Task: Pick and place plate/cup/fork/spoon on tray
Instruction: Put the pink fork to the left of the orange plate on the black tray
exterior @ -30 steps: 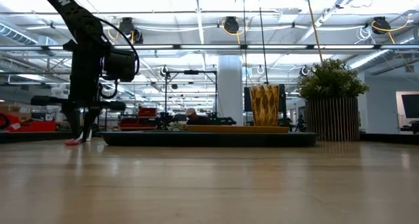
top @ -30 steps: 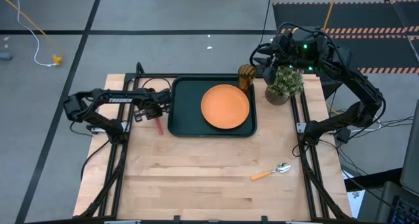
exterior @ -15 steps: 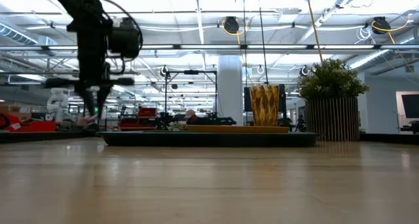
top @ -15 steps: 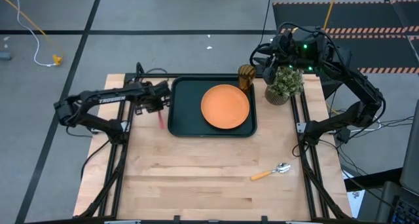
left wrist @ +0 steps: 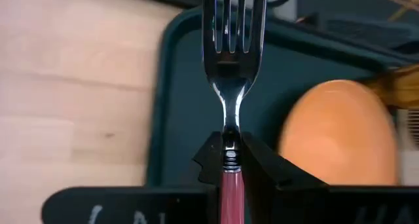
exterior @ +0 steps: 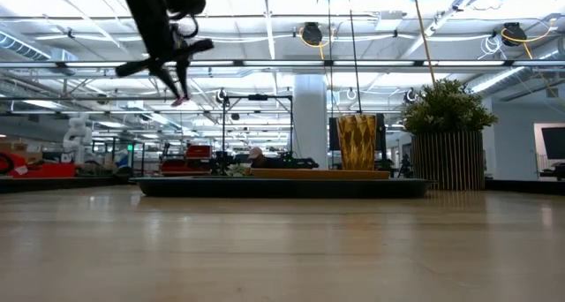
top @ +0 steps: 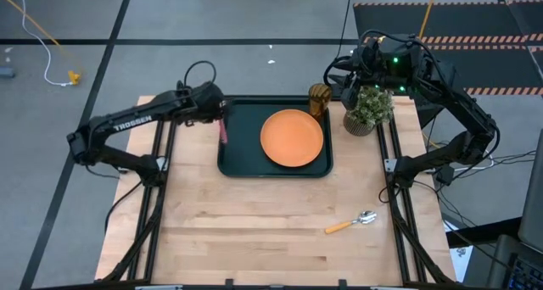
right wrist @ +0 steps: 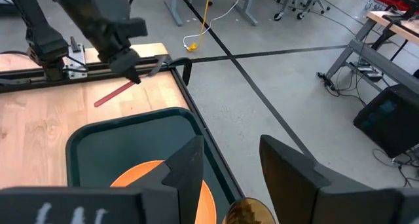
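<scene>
Fork (left wrist: 226, 86) transfer in hand: left end effector (top: 219, 112) clamps it by the red handle, aloft at the tray's (top: 233, 158) 9 o'clock rim; next, lower onto bare tray beside plate (top: 292, 137); right end effector (right wrist: 229, 171) parked, fingers spread.

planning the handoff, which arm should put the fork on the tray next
Left. The left gripper is already shut on the fork, held in the air over the tray's left rim. The right gripper is open and empty at the table's far right, above the cup.
</scene>
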`<control>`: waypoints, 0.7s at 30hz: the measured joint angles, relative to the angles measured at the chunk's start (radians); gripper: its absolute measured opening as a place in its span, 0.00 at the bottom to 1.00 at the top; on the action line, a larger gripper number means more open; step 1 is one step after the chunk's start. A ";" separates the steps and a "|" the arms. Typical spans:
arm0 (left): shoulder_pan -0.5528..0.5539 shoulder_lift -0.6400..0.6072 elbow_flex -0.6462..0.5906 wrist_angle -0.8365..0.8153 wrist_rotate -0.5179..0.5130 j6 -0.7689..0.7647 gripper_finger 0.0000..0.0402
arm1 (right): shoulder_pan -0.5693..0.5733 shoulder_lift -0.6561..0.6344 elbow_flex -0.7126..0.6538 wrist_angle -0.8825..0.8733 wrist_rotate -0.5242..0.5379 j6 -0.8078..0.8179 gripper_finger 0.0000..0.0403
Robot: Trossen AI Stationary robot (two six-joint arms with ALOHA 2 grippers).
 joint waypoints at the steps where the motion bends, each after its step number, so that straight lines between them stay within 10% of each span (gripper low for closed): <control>1: -0.006 0.009 0.021 0.016 -0.008 0.012 0.08 | 0.000 0.000 0.000 0.000 0.000 -0.003 0.36; 21: -0.129 0.355 0.156 0.161 -0.038 0.154 0.08 | 0.000 -0.019 0.000 -0.001 0.000 -0.036 0.36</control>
